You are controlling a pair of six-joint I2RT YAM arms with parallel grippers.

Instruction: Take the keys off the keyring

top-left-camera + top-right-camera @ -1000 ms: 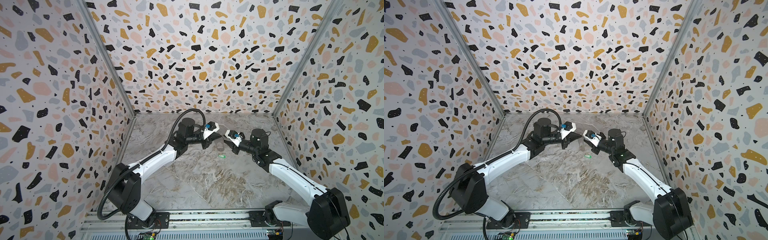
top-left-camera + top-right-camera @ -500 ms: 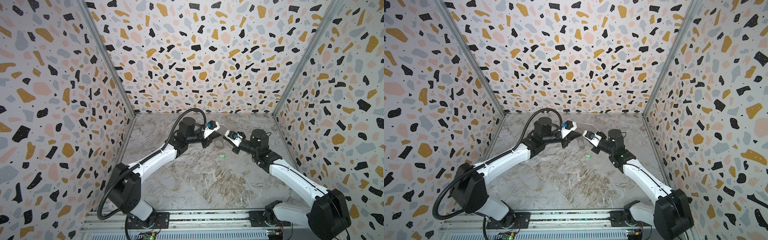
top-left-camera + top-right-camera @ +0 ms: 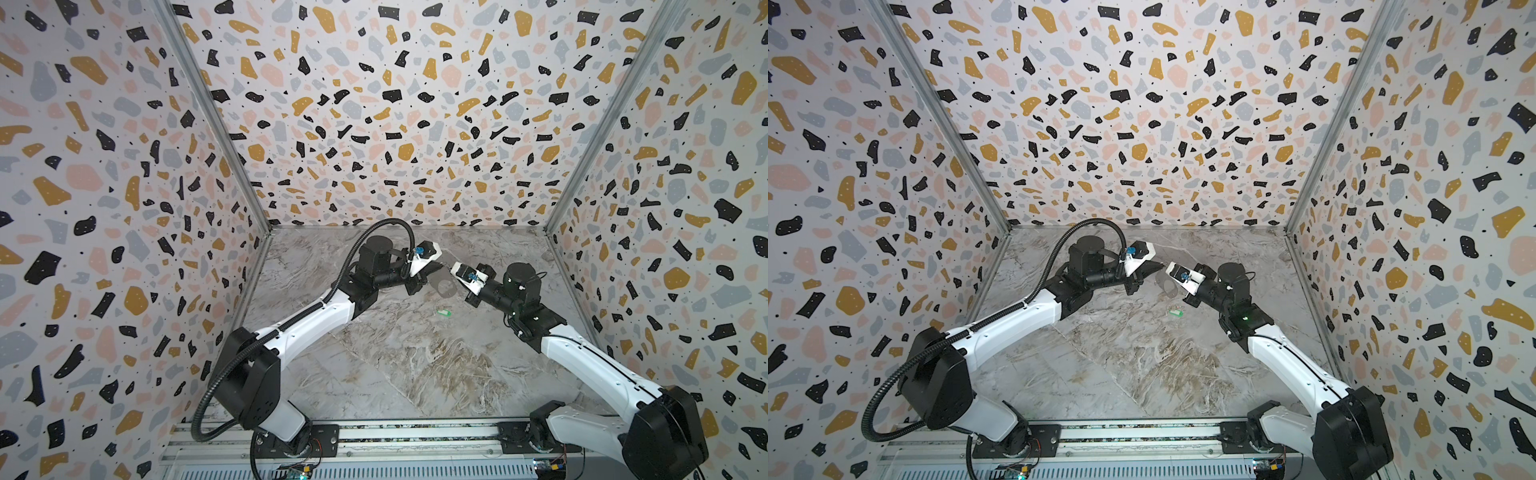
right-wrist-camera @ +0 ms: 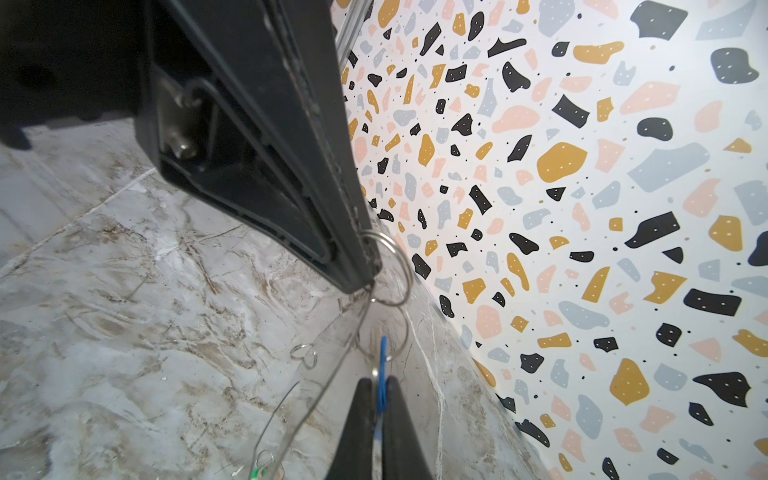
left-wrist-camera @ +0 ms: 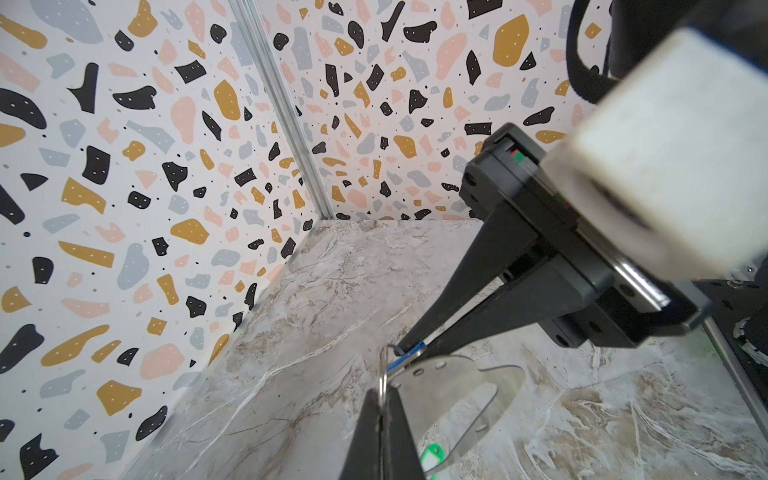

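The keyring (image 5: 453, 386), a thin grey see-through plate with an oblong hole, hangs above the floor between both arms; in both top views it is a faint grey shape (image 3: 445, 287) (image 3: 1168, 286). My left gripper (image 5: 384, 395) is shut on a metal ring (image 5: 382, 372) at the plate's edge. The blue key (image 4: 382, 357) still hangs from a small ring on the plate, and my right gripper (image 4: 380, 388) is shut on it. In the left wrist view the right gripper (image 5: 411, 348) pinches the blue key (image 5: 405, 359). The green key (image 3: 442, 311) (image 3: 1176, 312) lies loose on the floor below.
The marble-look floor (image 3: 395, 365) is boxed in by speckled walls at the back and both sides. Both arms meet near the back middle. The left gripper's black fingers (image 4: 349, 232) stand close in front of the right wrist camera.
The right gripper's jaws have closed on the blue key. Both arms stay almost where they were, with the plate held between them.
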